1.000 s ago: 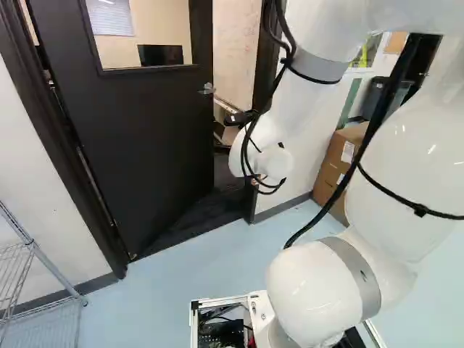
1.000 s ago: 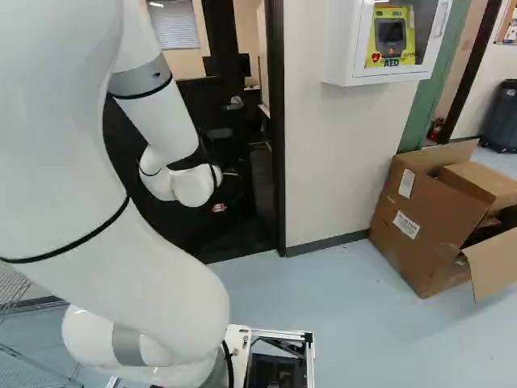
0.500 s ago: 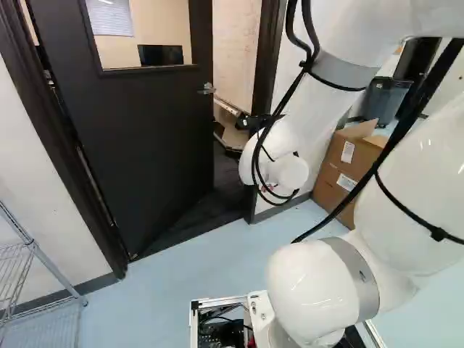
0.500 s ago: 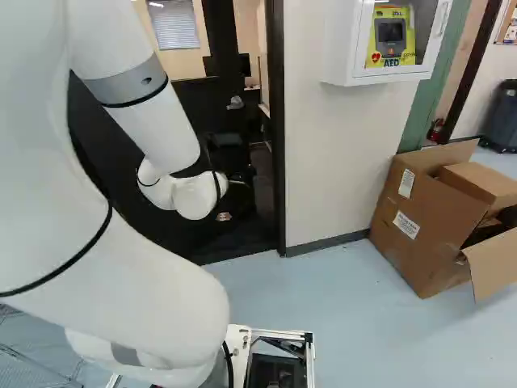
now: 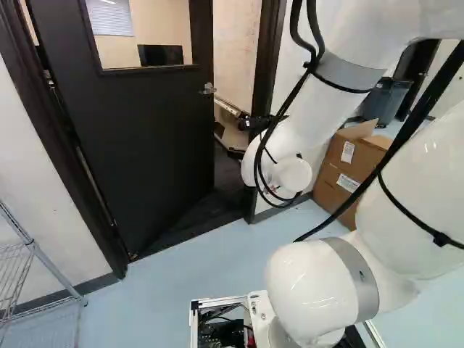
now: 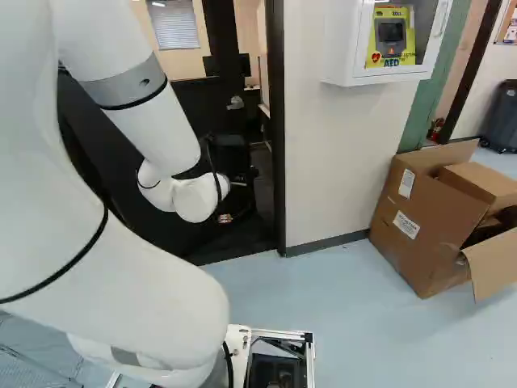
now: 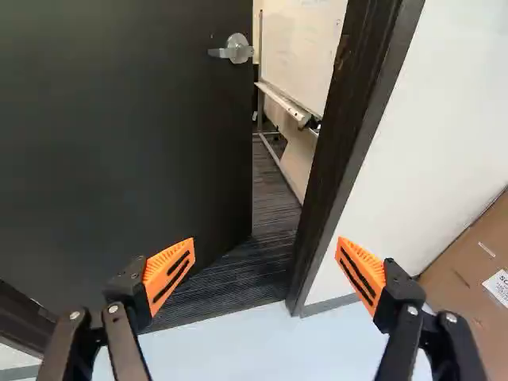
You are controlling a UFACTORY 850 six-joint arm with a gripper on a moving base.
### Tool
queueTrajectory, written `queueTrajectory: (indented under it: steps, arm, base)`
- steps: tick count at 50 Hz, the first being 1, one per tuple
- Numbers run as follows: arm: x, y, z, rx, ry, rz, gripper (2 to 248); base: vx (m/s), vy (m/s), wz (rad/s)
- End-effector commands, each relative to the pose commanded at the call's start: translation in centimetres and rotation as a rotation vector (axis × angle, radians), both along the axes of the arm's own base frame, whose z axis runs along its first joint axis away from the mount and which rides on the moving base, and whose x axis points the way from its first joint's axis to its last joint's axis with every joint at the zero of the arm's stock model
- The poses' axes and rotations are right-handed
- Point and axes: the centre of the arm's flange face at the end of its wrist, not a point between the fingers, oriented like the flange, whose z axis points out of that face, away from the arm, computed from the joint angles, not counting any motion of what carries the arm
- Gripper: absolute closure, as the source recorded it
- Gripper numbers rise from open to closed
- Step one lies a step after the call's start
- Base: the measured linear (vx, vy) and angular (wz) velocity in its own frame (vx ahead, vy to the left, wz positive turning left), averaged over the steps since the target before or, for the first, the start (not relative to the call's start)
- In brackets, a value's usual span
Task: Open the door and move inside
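Part of my gripper (image 5: 251, 123) shows as a dark shape beyond the white wrist in the left base view; its fingertips are hidden there. The wrist view shows the gripper (image 7: 265, 274) wide open, its orange pads apart with nothing between them. The dark door (image 5: 138, 138) stands ajar, swung inward, with a gap between its free edge and the frame (image 7: 337, 151). Its silver lever handle (image 7: 236, 49) lies ahead of the gripper, apart from the fingers. The handle (image 6: 235, 103) also shows in the right base view. Dark carpet (image 7: 238, 278) covers the doorway floor.
Past the gap is a whiteboard on a stand (image 7: 298, 107). Beside the doorway are a pale wall (image 6: 331, 162), a white AED cabinet (image 6: 380, 74) and cardboard boxes (image 6: 428, 226). A wire rack (image 5: 29, 250) stands at the left of the left base view.
The arm's wrist has shifted to the right in the left base view and slightly down, mostly in the first half second. The door and the base have not moved.
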Motion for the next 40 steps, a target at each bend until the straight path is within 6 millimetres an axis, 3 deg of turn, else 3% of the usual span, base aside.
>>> queueTrajectory:
  steps: [23, 40]
  arm:
    - [0.00, 0.00, 0.00, 0.000, 0.000, 0.000, 3]
    - [0.00, 0.00, 0.00, 0.000, 0.000, 0.000, 3]
  base:
    - [0.013, 0.000, 0.005]
    - [0.107, 0.038, -0.025]
